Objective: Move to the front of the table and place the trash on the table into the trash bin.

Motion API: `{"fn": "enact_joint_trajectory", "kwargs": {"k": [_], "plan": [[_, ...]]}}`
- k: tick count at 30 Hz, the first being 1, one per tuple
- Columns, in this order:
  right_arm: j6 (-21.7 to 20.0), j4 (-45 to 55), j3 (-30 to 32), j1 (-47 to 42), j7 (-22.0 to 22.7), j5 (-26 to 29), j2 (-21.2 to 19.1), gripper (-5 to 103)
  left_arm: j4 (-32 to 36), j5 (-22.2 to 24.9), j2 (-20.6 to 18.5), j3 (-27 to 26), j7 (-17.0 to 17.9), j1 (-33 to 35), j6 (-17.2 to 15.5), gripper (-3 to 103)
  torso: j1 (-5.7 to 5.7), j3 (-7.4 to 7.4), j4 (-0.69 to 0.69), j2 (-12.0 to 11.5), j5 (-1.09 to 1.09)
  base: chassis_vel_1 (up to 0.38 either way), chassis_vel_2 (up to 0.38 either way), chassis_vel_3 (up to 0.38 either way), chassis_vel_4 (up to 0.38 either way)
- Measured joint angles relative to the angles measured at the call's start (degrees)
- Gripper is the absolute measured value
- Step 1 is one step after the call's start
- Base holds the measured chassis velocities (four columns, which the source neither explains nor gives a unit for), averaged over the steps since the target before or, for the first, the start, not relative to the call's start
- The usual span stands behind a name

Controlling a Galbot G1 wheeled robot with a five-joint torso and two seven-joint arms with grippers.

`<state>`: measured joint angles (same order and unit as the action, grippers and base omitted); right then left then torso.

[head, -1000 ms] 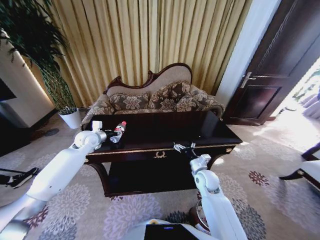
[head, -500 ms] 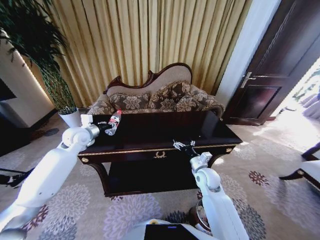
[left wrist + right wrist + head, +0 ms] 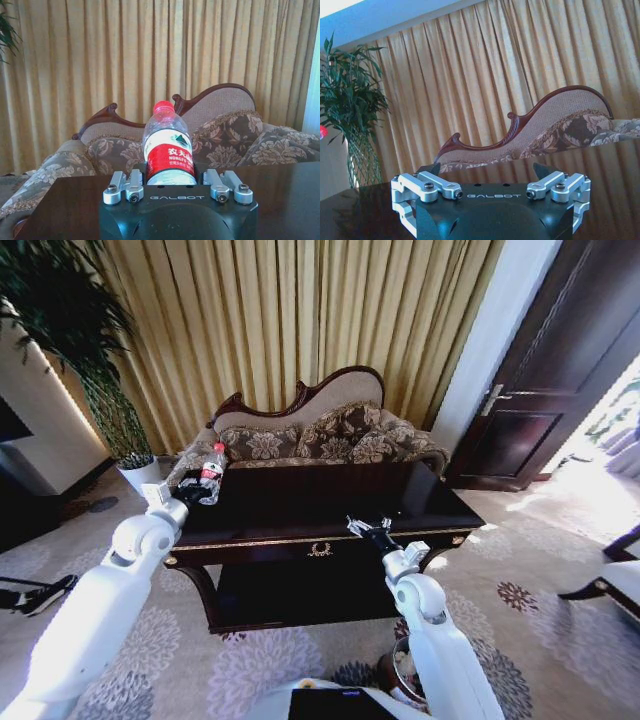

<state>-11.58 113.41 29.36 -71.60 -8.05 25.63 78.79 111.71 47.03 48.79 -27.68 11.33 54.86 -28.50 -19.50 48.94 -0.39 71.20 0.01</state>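
The trash here is a clear plastic bottle [image 3: 211,470] with a red cap and red label. My left gripper [image 3: 196,491] is shut on it and holds it upright in the air over the left end of the dark glossy table [image 3: 320,492]. In the left wrist view the bottle [image 3: 168,152] stands between the fingers of that gripper [image 3: 171,176]. Above the table's front edge, right of the gold emblem, my right gripper [image 3: 367,528] is open; in the right wrist view this gripper [image 3: 487,171] has nothing between its spread fingers. On the floor beside my right forearm, the trash bin [image 3: 389,672] is partly hidden.
A carved floral sofa [image 3: 310,435] stands right behind the table, with gold curtains behind it. A potted plant [image 3: 135,465] is at the far left and a dark door [image 3: 560,370] at the right. A chair [image 3: 615,580] sits at the right edge. Patterned carpet surrounds the table.
My left arm has lifted the bottle off the table, up and toward the left end, turning it from tilted to upright. The right gripper has barely moved.
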Motion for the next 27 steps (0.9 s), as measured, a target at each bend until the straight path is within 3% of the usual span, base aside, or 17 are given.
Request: {"fn": "enact_joint_trajectory", "kwargs": {"k": [27], "plan": [[0.42,5.28,2.35,-3.9,0.0,0.52,-0.04,100,3.75,-0.27,-1.04,-1.31,0.67,3.33,0.2,48,0.0,0.0,0.0,0.01,0.0,0.038,-0.033,-0.039,0.034]]}}
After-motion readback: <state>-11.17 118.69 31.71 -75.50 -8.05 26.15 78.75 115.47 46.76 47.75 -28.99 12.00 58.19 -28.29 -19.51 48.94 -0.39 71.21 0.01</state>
